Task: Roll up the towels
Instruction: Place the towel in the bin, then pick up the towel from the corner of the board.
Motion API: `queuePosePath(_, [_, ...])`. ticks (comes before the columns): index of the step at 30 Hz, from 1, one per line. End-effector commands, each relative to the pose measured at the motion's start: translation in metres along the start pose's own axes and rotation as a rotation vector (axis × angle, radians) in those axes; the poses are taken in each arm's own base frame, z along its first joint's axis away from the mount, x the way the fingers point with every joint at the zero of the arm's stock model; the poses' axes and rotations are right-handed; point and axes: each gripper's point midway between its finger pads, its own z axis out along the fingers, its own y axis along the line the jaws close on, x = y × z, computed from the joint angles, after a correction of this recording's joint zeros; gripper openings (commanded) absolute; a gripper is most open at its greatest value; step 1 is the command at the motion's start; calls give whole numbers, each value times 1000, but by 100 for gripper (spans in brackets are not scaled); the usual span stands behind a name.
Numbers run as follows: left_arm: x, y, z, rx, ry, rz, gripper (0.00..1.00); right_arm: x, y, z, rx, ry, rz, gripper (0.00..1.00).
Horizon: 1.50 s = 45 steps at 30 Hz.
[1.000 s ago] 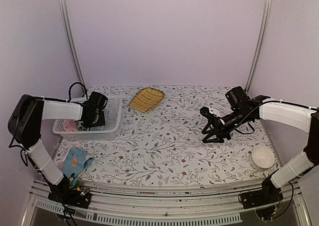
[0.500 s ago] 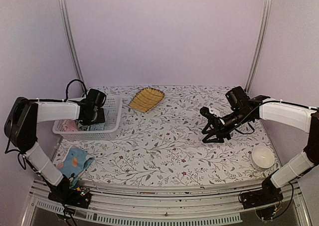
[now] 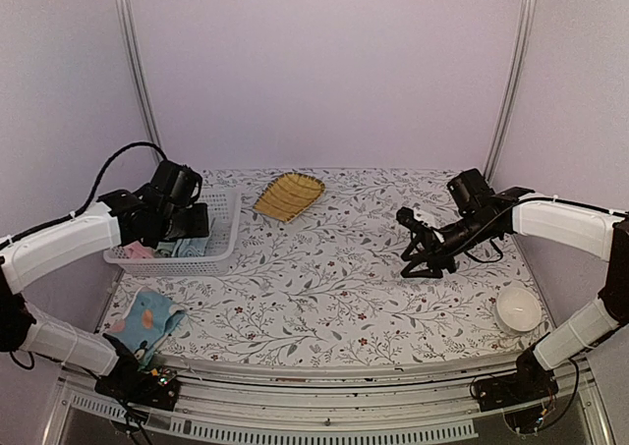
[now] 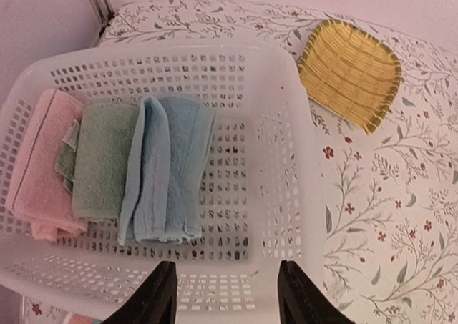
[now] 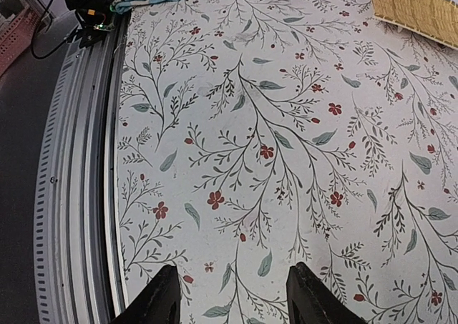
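Release stage, I judge; printed towel not rolled. Left gripper, jaws apart and empty, hangs over white basket, upper left of top view, plain light-blue towel folded inside. Printed towel crumpled, bench lower left. Right gripper jaws apart, empty. Next: descend, pinch towel edge.

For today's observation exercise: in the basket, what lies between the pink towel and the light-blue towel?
A folded green towel, seen in the left wrist view.

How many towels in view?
4. Three folded side by side in the white basket: pink towel, green towel, plain light-blue towel. The printed towel lies at the table's near-left corner. Others may hide underneath.
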Motion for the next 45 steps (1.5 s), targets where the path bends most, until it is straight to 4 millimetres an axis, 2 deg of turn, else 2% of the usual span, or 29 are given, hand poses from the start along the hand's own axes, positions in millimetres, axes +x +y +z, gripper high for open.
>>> queuePosePath(1, [75, 13, -23, -21, 281, 71, 49, -2, -7, 0, 14, -7, 10, 53])
queuePosePath(4, [119, 29, -31, -89, 414, 93, 48, -5, -8, 0, 12, -11, 9, 53])
queuePosePath(6, [139, 35, -35, -115, 464, 101, 47, -6, -7, 0, 11, -15, 6, 53])
queuePosePath(8, [146, 37, -37, -149, 480, 103, 47, -8, -6, -1, 5, -21, 5, 54])
queuePosePath(13, [166, 70, -25, -436, 578, 179, 48, -9, -3, -1, -10, -27, 7, 53])
queuePosePath(16, [172, 76, -14, -525, 593, 223, 49, -8, -1, -2, -10, -29, 2, 53])
queuePosePath(19, [183, 70, -3, -510, 620, 234, 45, -7, -1, -2, -9, -28, 1, 53])
queuePosePath(25, [184, 77, -2, -574, 622, 268, 31, -5, -2, 1, -21, -21, 7, 54])
queuePosePath(27, [182, 68, -3, -534, 628, 266, 35, -5, -2, 2, -26, -21, 9, 53])
queuePosePath(28, [179, 60, -5, -504, 616, 269, 41, -5, -2, 2, -28, -21, 8, 53])
queuePosePath(30, [168, 41, -16, -448, 552, 266, 46, -5, -2, 2, -31, -21, 9, 53])
queuePosePath(32, [168, 38, -27, -431, 543, 239, 47, -5, -1, 2, -34, -22, 11, 53])
queuePosePath(34, [182, 44, -31, -437, 590, 227, 47, -5, -1, 2, -36, -22, 12, 53])
queuePosePath(37, [195, 66, -36, -547, 621, 239, 48, -5, -1, 2, -37, -22, 9, 53])
queuePosePath(40, [202, 84, -37, -660, 641, 258, 53, -5, 1, 2, -46, -23, 10, 53])
queuePosePath(43, [203, 92, -32, -738, 637, 275, 60, -4, 2, 3, -54, -21, 12, 53])
queuePosePath(45, [207, 99, -28, -778, 644, 281, 58, -4, 2, 3, -58, -23, 10, 53])
